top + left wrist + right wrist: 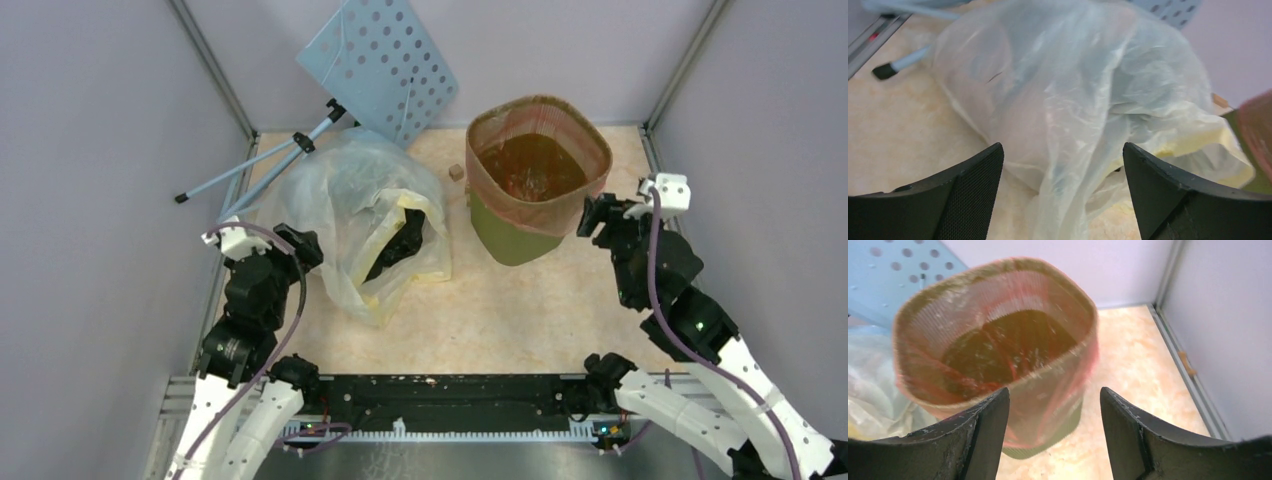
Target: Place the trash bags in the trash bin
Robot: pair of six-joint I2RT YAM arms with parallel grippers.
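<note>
Top external: trash bags (545, 212) lining trash bin (508, 243), cuff folded over rim, far right of tabletop (520, 310). Right end effector (597, 216) released beside rim; left end effector (297, 243) released, facing clear bag (345, 195). Likely best: smooth cuff gently, don't tip bin.

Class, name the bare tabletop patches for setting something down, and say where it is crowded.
Bare: the tabletop in front of the trash bin, between the clear bag and the right arm. Crowded: far left, around the bag and blue board.
</note>
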